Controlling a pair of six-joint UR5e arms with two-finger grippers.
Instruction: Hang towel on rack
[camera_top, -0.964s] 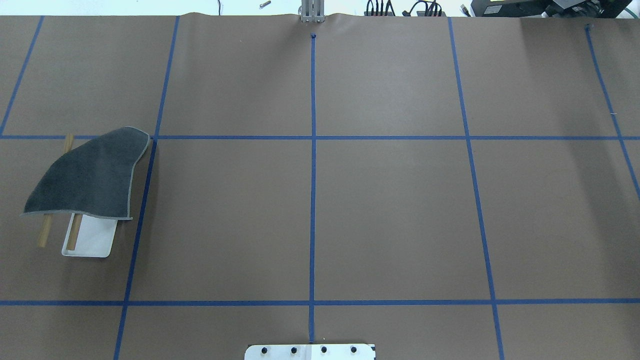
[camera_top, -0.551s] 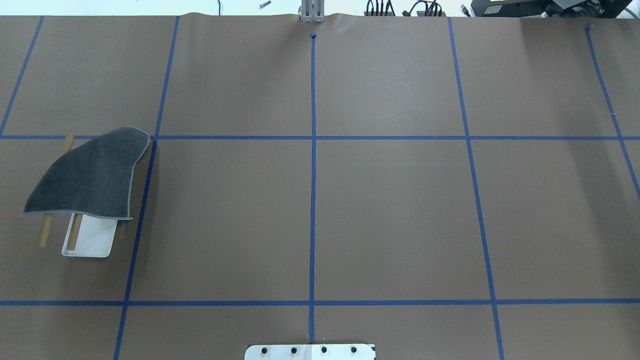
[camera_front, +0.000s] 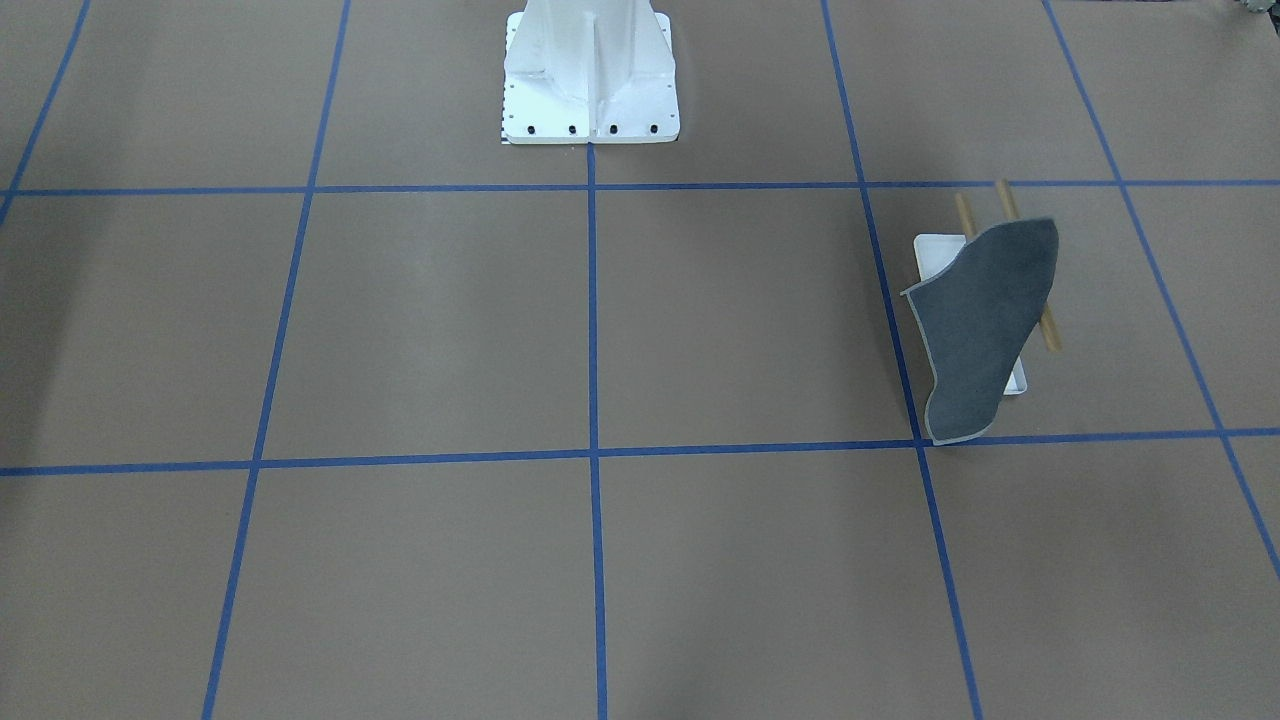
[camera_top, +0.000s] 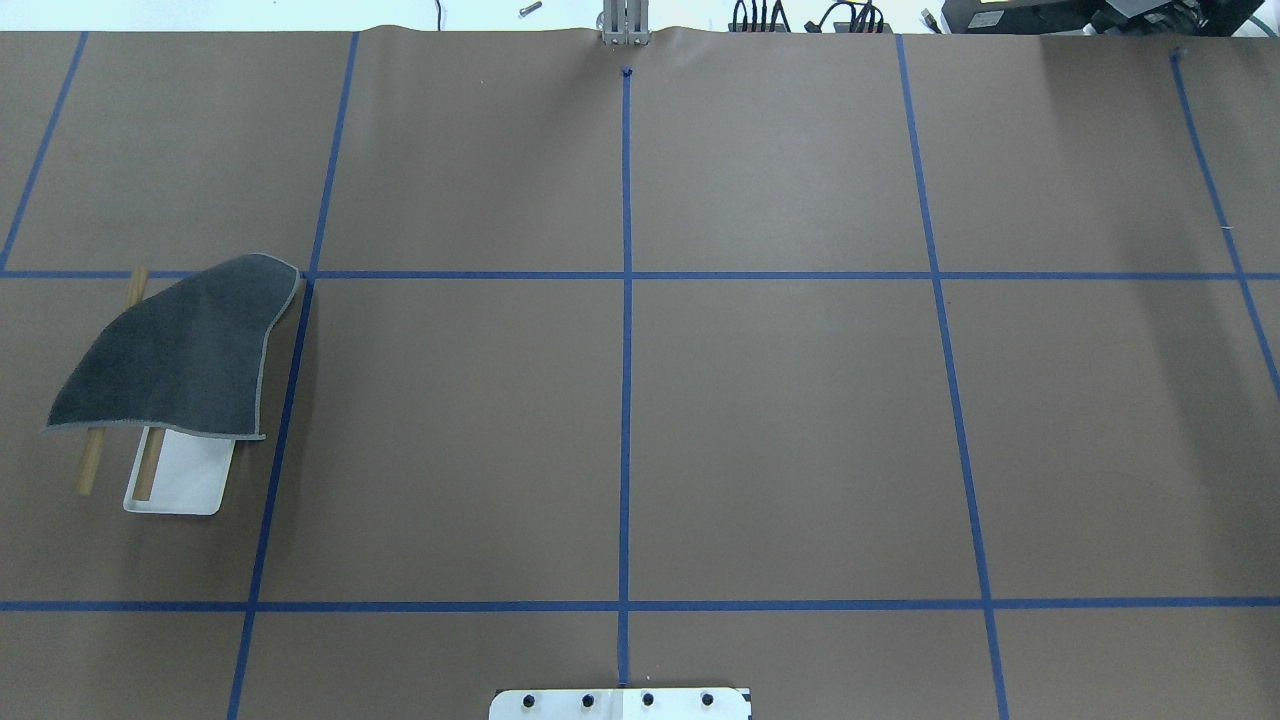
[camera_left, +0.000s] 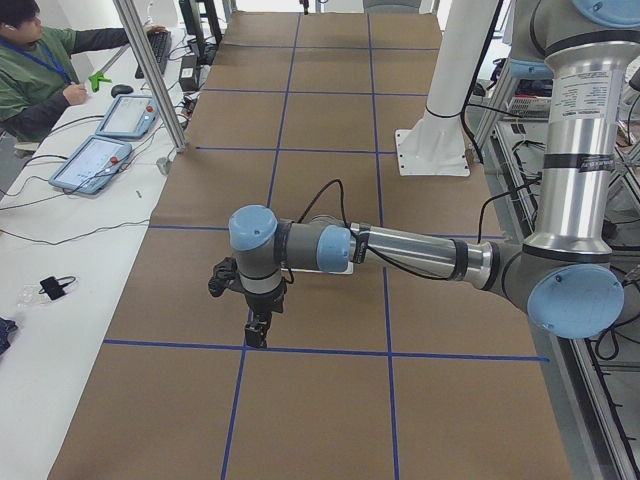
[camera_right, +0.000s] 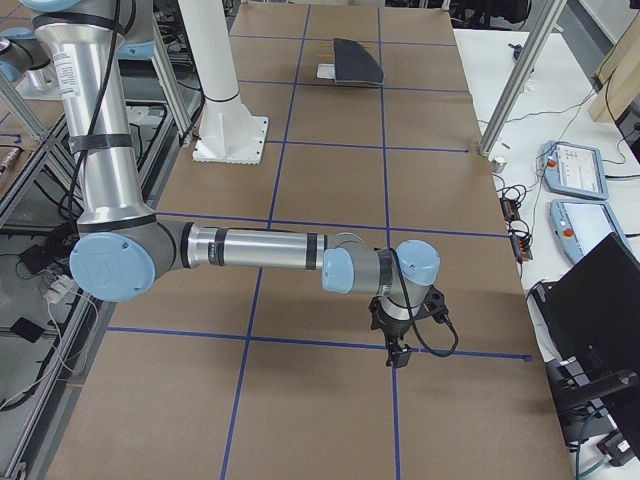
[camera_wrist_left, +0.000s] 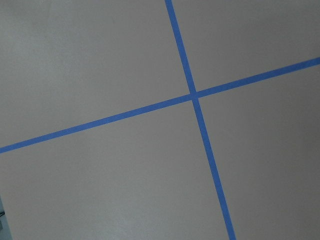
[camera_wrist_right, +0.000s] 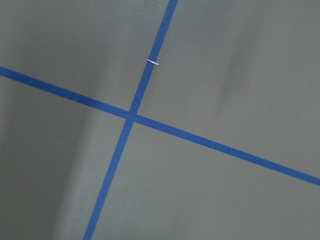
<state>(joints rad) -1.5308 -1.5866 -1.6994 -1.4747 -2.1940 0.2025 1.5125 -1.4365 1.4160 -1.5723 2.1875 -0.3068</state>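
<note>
Overhead exterior footage gives us the dark grey rectangular cloth towel with pale stitched edging (camera_top: 185, 350), draped grey face up across the two light-wood rods (camera_top: 90, 468) of the small rack with a flat white base (camera_top: 190, 485). The rack stands near the left edge of the brown paper-covered table (camera_top: 780, 420), which is marked with a blue tape grid (camera_top: 626, 400). Rod ends poke out from under the cloth on both sides. From the front-facing camera we see one corner of the towel (camera_front: 985, 320) drooping toward a tape crossing; we cannot tell whether it touches the table.

We see the left pincer (camera_left: 257, 332) only from the left side camera, pointing down over a tape line toward the table's left edge, and we cannot tell whether its jaws are apart or together. The right pincer (camera_right: 397, 352) hangs likewise over a tape line toward the right edge, well apart from the towel (camera_right: 357, 62), its jaw state equally unreadable. Both wrist cameras show only paper and crossing tape. A large white bolted pedestal (camera_front: 590, 70) stands at the robot's edge.
</note>
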